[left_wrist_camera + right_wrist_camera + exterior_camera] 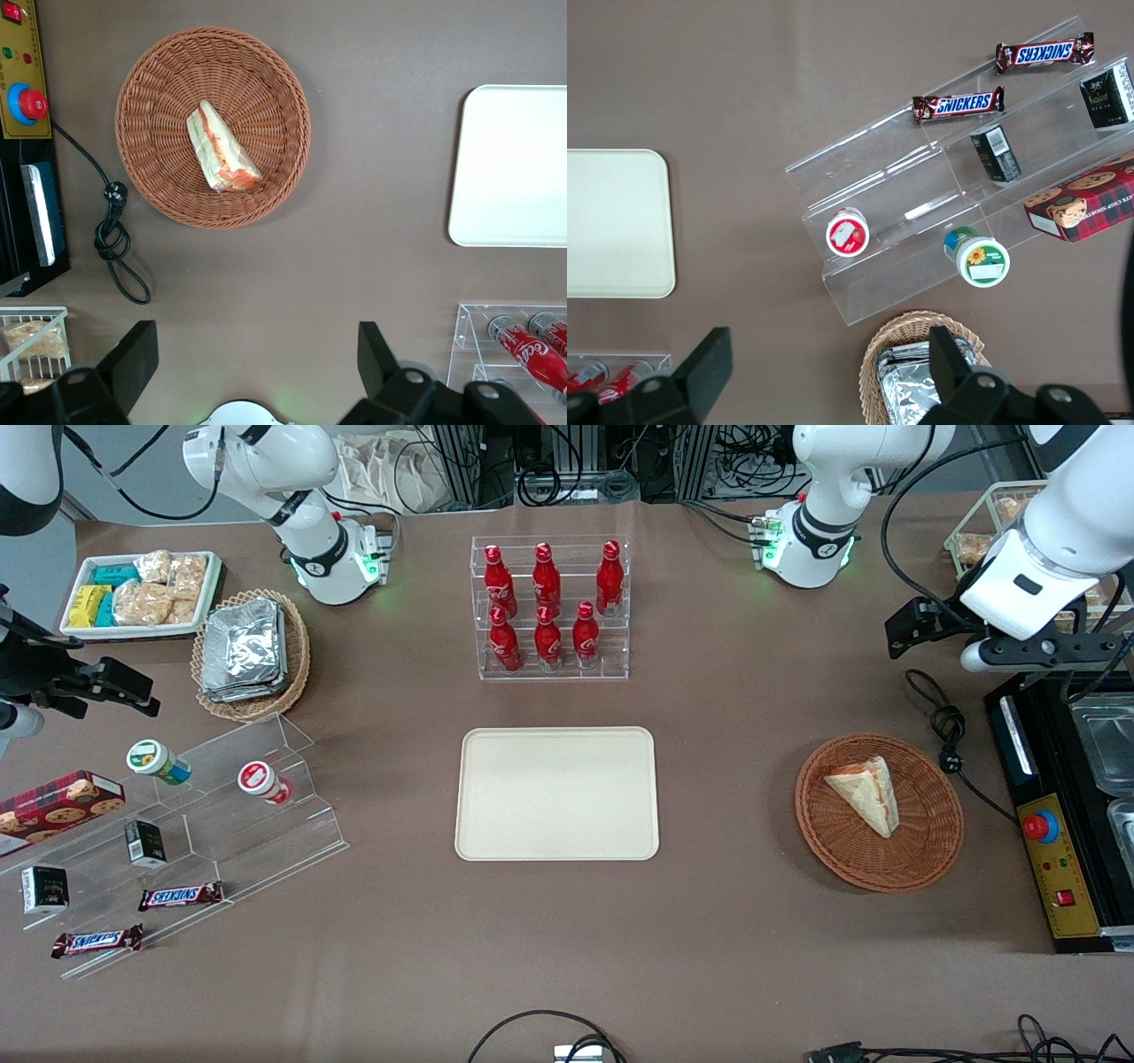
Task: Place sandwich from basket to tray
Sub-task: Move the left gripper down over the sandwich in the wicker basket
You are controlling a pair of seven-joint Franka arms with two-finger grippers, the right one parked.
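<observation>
Sandwich point(864, 794) in basket point(921, 859), gripper point(252, 359) apart, open

My tool point(252, 359), matt black plastic, hangs above the matt brown cloth worktop point(726, 779); nearby sit the rough woven wicker basket point(921, 850) and the smooth matt tray point(558, 793).

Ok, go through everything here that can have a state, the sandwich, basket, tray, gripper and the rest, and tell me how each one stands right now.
sandwich: lying in the basket, not gripped.
basket: upright on the table, holding only the sandwich.
tray: flat on the table, nothing on it.
left gripper: open, raised above the table, clear of the basket.
cola bottles: standing upright in the clear rack, caps on.
</observation>
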